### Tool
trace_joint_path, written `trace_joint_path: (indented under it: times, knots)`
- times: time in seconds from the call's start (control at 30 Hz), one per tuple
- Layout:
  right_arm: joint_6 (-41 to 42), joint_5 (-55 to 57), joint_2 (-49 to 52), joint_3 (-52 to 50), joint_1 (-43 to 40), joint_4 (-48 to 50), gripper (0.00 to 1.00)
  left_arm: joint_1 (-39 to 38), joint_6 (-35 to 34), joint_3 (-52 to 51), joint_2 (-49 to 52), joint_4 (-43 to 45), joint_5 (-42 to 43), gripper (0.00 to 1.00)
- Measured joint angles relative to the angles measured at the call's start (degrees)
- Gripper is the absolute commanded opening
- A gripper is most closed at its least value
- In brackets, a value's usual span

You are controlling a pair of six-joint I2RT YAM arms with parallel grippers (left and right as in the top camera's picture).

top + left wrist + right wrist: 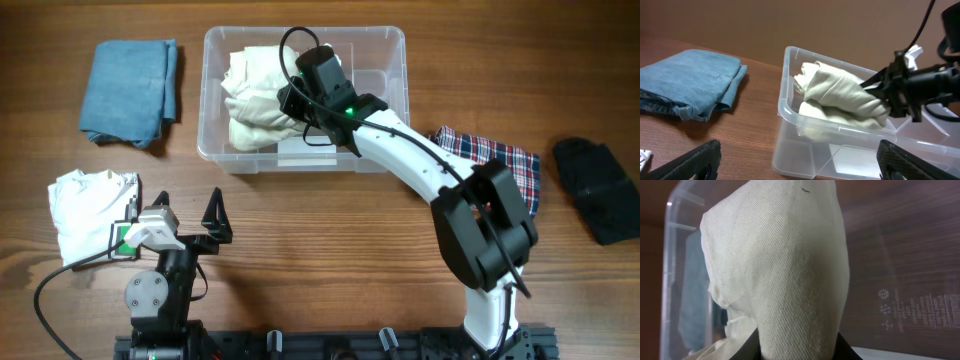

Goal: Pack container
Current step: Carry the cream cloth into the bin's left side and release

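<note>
Overhead view of a wooden table w/ two robot arms. Far L, a folded blue cloth lay well ahead of the L gripper and off to its outer side. A folded white shirt sat just beside that gripper's wrist, apart from the fingers. The L gripper was held high near the table's front edge, jaws spread fully wide and holding nothing, likely kept back to give the R arm room. Ahead of its tips stood the container, a clear bin, upright, no lid on. Inside, toward the L end, a cream garment was bunched. The R gripper reached in over the near wall, jaws closed narrowly on a fold of that garment, prob. to seat it lower in the bin. To the R of its fingers the bin floor was bare, so the cloth had room to shift that way. The near rim lay close under the wrist, a likely snag pt. Beside the R arm's elbow lay a plaid cloth, and further R a black cloth, both apart from the bin.
</note>
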Motion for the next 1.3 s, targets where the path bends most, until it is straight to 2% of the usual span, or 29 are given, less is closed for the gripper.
trace_joint_path:
  times: [0.03,0.1,0.17,0.23,0.37,0.53,0.6,0.8,0.9,1.3]
  knots:
    - [0.0,0.0,0.5,0.0,0.0,0.09,0.06,0.0,0.0,0.0,0.0,0.0,-0.02,1.0]
    - [0.0,0.0,1.46,0.0,0.0,0.28,0.24,0.0,0.0,0.0,0.0,0.0,-0.02,1.0]
    - [0.02,0.0,2.51,0.0,0.0,0.52,0.48,0.0,0.0,0.0,0.0,0.0,0.0,1.0]
    - [0.04,0.02,3.23,0.0,0.0,0.5,0.66,0.0,0.0,0.0,0.0,0.0,-0.02,1.0]
    - [-0.11,-0.24,3.3,0.0,0.0,1.31,0.84,0.0,0.0,0.0,0.0,0.0,-0.02,1.0]
    - [-3.58,-2.23,3.3,0.07,0.0,0.59,0.96,0.0,0.0,0.0,0.0,0.0,-0.02,1.0]
    - [-7.61,-2.64,3.28,0.68,0.0,-2.34,0.99,0.0,0.0,0.0,0.0,0.0,-0.02,1.0]
    - [-18.99,0.81,3.17,3.82,-0.11,-12.46,0.99,0.0,0.0,0.0,0.0,0.0,0.0,1.0]
    - [-23.26,3.04,3.06,3.87,-0.17,-13.73,0.99,0.0,0.0,0.0,0.0,0.0,-0.02,1.0]
    - [-27.3,7.91,3.06,3.91,-3.15,-13.31,0.99,0.0,0.0,0.0,0.0,0.0,-0.02,1.0]
